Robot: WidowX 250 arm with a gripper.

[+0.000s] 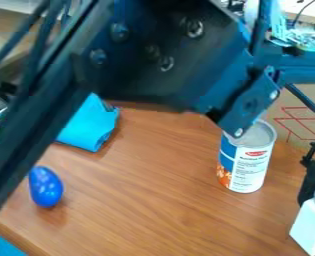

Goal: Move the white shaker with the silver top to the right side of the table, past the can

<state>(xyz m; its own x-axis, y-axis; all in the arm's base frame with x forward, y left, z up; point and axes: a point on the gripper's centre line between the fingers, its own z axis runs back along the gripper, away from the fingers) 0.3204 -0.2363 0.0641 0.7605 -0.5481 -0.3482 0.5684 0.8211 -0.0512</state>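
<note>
White bottle (309, 230): located at the lower right of the view, beside the right edge of the table (160, 200), partly cut off by the edge of the view. Body: white, flat-sided, with a visible corner edge and a small dark mark at the right. Cap: silver, rounded, narrower than the body.

Orientation: the cap points toward the top of the view, and the base points toward the bottom. The long axis runs up the view with a slight lean to the right. Contact between base and table cannot be confirmed.

Gripper (310, 192): black, at the right edge, directly above the bottle in the view. Whether it is wide, narrow or closed on the bottle cannot be told.

Arm (166, 55): black, crosses the upper and left parts of the view.

Surroundings: a can (246, 162) with a white, blue and orange label stands upright left of the gripper. A glossy blue egg-shaped object (45, 187) lies at the left, below a folded blue cloth (91, 124).
</note>
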